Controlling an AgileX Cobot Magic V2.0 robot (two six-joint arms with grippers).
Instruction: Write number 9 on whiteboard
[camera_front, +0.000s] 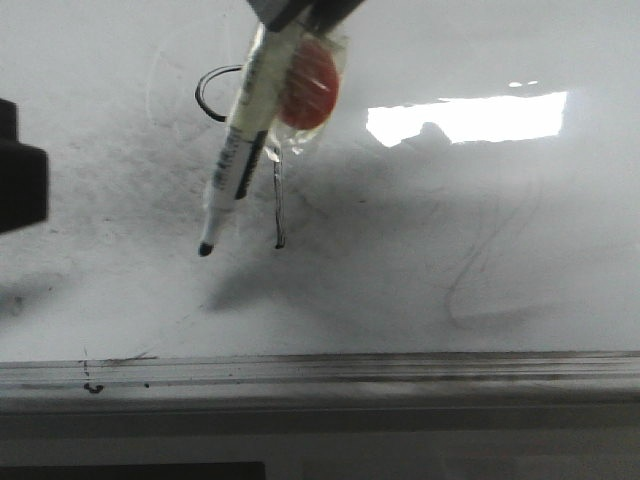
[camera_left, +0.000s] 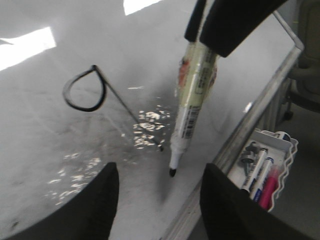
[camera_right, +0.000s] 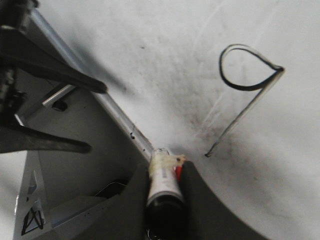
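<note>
The right gripper pinches a marker between its fingers, tip lifted beside the number 9 on the whiteboard. The left gripper hangs with fingers spread.

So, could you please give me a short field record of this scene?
right gripper: shut on white black-tipped marker
left gripper: open, empty
marker tip: appears lifted just off the board
black marker-drawn number 9: loop and long stem both drawn
glossy white whiteboard: grey smears, bright glare
grey metal ledge: along the board's near edge
</note>
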